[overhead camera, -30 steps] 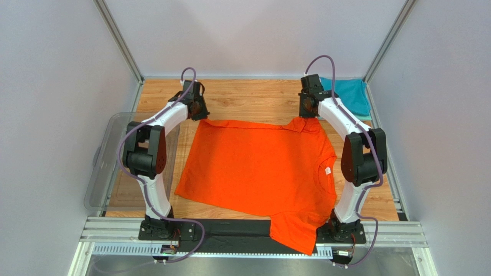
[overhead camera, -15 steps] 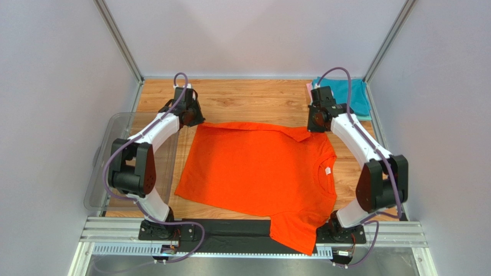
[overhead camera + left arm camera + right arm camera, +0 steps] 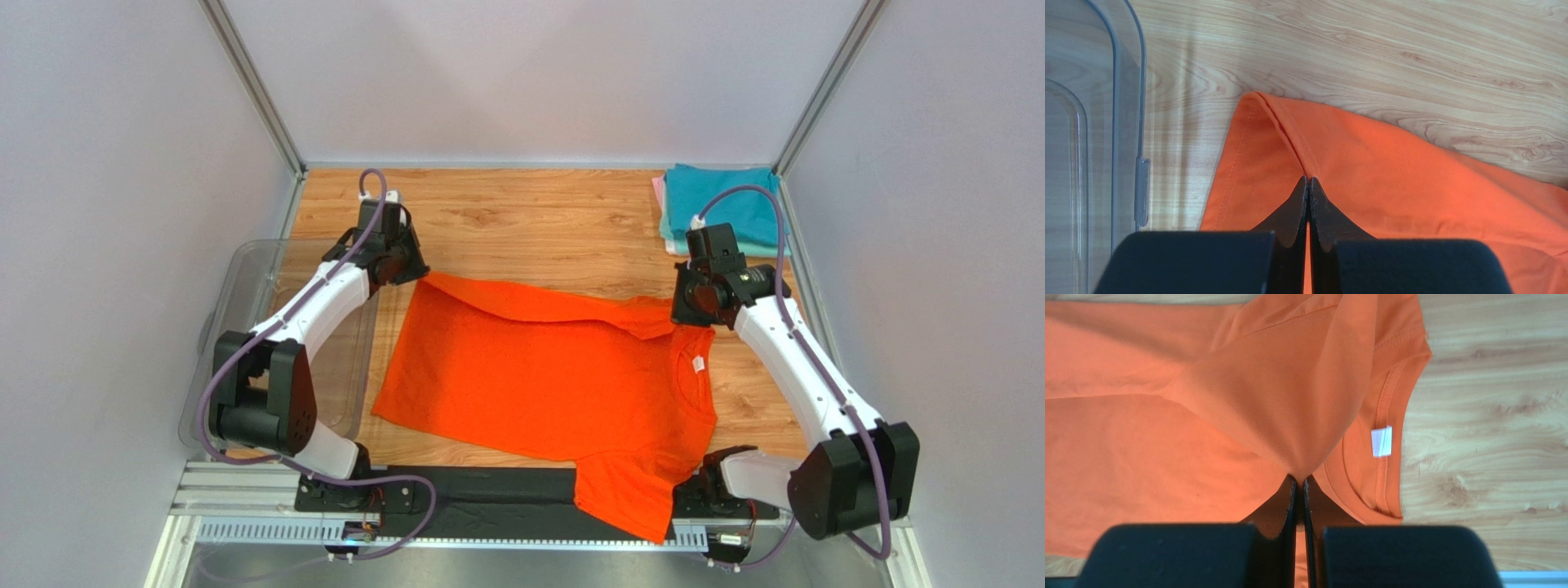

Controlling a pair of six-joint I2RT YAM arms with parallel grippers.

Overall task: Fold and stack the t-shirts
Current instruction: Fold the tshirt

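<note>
At left gripper (image 3: 411, 272): fingertips pressed together, pinching a raised ridge of cloth at the far corner of the orange t-shirt (image 3: 540, 368); from the wrist, a stitched hem seam running off toward 11 o'clock from the pinch.
Right gripper (image 3: 678, 312): likewise closed on the same shirt, nipping a lifted peak of fabric just at 9 o'clock of the collar; cloth draped down from the pinch in a soft tent.
Neck label (image 3: 1381, 441): small white rectangle sewn inside the ribbed collar, at 2 o'clock of the right fingertips in the wrist view; any print too small to read.
Writing elsewhere: none legible on shirt or arms.
Orange shirt, look: bright, plain, fairly smooth in the middle; far edge lifted and creased between the two pinches, slanting down toward 3 o'clock.
Orange shirt, place: spread across the centre of the wooden table (image 3: 540, 227), collar toward 3 o'clock, hem toward 9 o'clock.
Sleeve (image 3: 626, 490): at 6 o'clock, hanging over the table's near edge onto the black base rail (image 3: 491, 484).
Teal t-shirt (image 3: 736, 202): folded, at 1 o'clock in the far corner, on top of paler folded layers peeking out along its 9 o'clock side; apart from the orange shirt.
Clear tub (image 3: 233, 355): at 9 o'clock, beside the left arm, just beside the shirt's hem corner.
</note>
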